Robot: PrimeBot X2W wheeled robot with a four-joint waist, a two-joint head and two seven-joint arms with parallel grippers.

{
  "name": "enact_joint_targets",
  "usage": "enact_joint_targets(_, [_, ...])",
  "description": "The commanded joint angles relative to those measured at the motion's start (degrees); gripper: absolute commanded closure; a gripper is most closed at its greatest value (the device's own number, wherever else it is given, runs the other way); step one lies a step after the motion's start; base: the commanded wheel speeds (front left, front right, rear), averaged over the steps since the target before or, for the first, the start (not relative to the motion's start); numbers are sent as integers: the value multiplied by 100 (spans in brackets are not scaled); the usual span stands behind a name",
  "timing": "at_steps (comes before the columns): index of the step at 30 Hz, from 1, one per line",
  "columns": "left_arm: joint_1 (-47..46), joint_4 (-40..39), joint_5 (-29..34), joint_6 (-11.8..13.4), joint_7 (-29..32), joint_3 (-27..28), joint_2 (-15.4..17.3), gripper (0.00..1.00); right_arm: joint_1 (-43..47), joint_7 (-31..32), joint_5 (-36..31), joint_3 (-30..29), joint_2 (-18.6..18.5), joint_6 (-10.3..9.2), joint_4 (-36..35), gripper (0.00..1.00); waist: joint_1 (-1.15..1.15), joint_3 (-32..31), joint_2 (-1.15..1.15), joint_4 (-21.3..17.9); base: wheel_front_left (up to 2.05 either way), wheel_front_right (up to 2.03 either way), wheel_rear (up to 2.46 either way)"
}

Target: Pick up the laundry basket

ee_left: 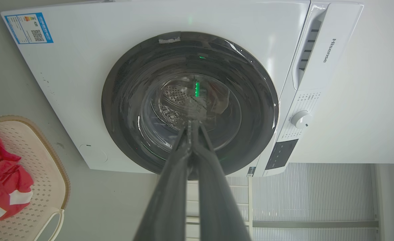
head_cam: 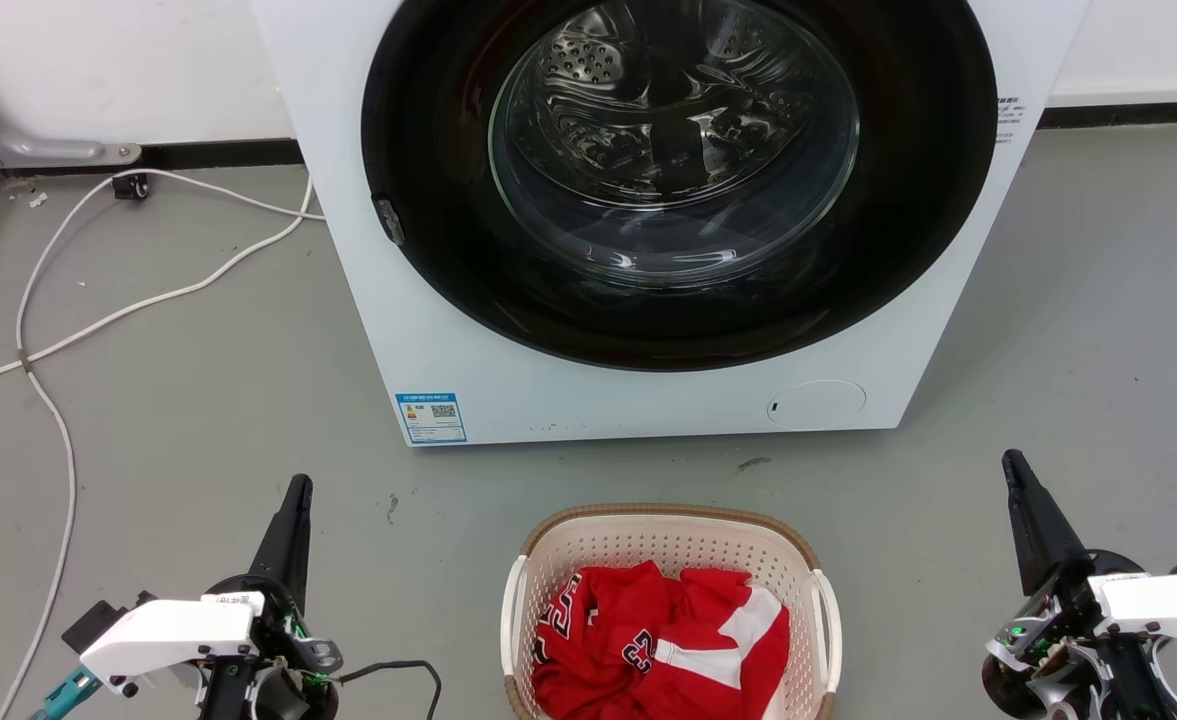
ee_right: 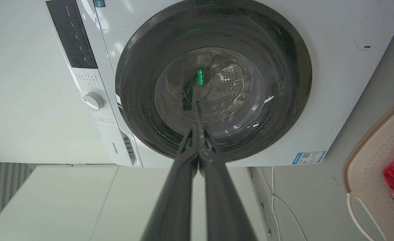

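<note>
A bare grey floor (head_cam: 178, 420) runs back to a pale wall. A white washing machine (head_cam: 468, 340) fills the upper middle of the head view, its round, dark-ringed glass door facing the camera. A white cable (head_cam: 58, 330) trails over the floor at the left of the frame.

The laundry basket (head_cam: 668, 545) stands on the floor at the bottom centre, near the washer's front but apart from it, probably set there so clothes can pass between the two. It is cream and perforated, with a brown woven-look rim and a white handle (head_cam: 514, 610) on each side. A crumpled red and white garment (head_cam: 668, 650) lies inside, so the load looks soft and light.

The left gripper (head_cam: 296, 495) is at lower left and the right gripper (head_cam: 1018, 475) at lower right. Each is well apart from the basket, which sits about midway between them. Both point up the frame toward the washer. In each wrist view the two long dark fingers meet at their tips: both sets of jaws are closed together and hold nothing. The basket appears at the side edge of each wrist view, off to one side of the fingers rather than ahead of them.

The pick-up looks not yet begun. This even stance seems suited to a two-armed lift — one arm to each handle. For that, the jaws would have to part and both arms turn inward and down
</note>
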Motion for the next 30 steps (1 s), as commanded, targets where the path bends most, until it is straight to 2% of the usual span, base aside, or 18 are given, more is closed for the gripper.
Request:
enact_joint_targets(1, [-50,2,-10,-17,13,14,-7,100,-58,7,23,-3,-15,-2,3,100,0,0,-1,0,0,0,0])
enact_joint_targets(25, [-50,1,-10,-17,12,13,-6,100,-58,7,23,-3,-15,-2,3,100,0,0,-1,0,0,0,0])
enact_joint_targets(26, [8,15,0,0,-2,-1,-2,0,8,-2,-2,0,1,0,14,0,0,0,-1,0,0,0,0])
enact_joint_targets(30, [103,47,38,1,-87,-43,-16,0,107,-86,-57,43,9,0,91,0,0,2,-1,0,0,0,0])
